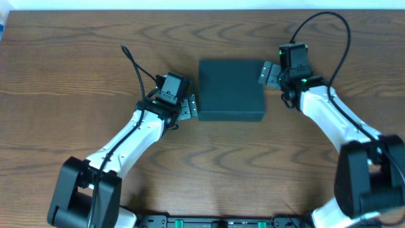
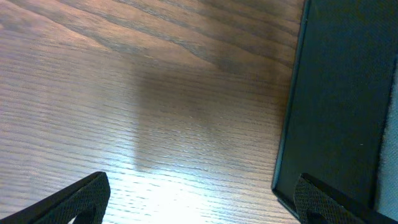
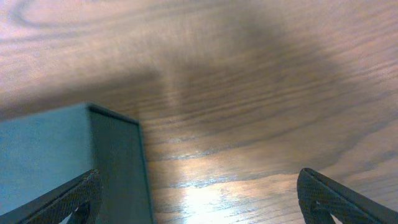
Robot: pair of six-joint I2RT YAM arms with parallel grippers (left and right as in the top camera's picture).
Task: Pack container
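While the left gripper (image 1: 188, 109) and the right gripper (image 1: 267, 73) both stand with jaws wide apart and hold nothing, the container (image 1: 231, 88) sits at the middle of the table (image 1: 76, 57) with its lid (image 1: 229, 81) lying flat and shut. The left gripper is just beside the box's near left corner, and the right gripper is just beside its far right corner. Whether either touches the wall cannot be told from above. In the left wrist view the dark wall runs down the right of the picture, close by the jaw on that side. In the right wrist view a corner of the box rises just beside one jaw, with bare wood between the jaws. No packets or other goods show in any view, so the step in hand is hard to place. It looks like either a closed, finished box or one not yet opened. If packing is yet to come, the next move calls for one gripper to catch the lid's free edge and lift it while the other steadies the box. Nothing blocks either approach; only the arms' own black cables (image 1: 136, 66) loop nearby, well apart from the lid.
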